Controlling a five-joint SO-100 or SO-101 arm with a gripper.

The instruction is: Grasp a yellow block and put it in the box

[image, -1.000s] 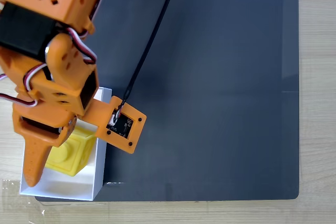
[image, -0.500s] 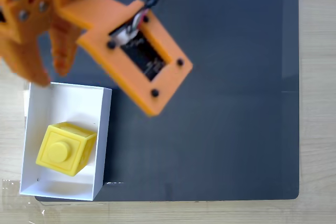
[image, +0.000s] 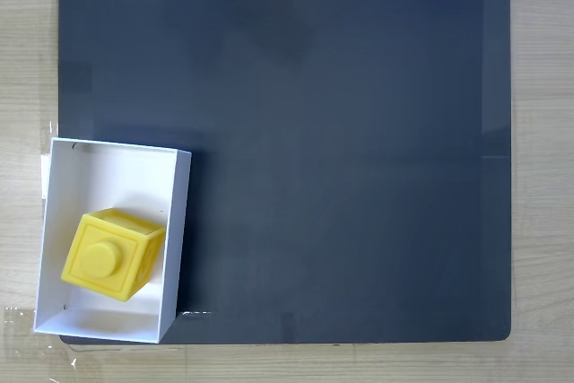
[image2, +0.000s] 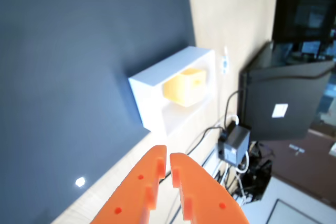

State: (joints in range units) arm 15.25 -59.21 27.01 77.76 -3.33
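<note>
- Well beyond the fingertips in the wrist view, the bright yellow plastic cube (image2: pixel 185 87) sits inside the white thin-walled open-topped box (image2: pixel 149 106); the fixed view shows the same cube (image: pixel 111 254) in the nearer half of the box (image: pixel 176 226), turned slightly askew to the walls.
- Orange plastic two-finger gripper (image2: pixel 168 155): fingers (image2: pixel 142 182) drawn almost together, only a thin slit between the tips, nothing held. It is clear of the box, above the edge of the dark mat (image: pixel 341 132).
- Placing looks finished, judging by where the cube lies.
- Cube: raised round stud in a square frame on its upper face; smooth, slightly glossy, rounded edges. Likely light, hollow and stiff, a bit slippery. Best hold, if needed: two flat opposite side faces, not the stud.
- Box: matte white, thin walls, probably light enough to shift if nudged.
- Mat: flat, dark grey, faint sheen, lying on a pale wood-grain table (image: pixel 538 177).
</note>
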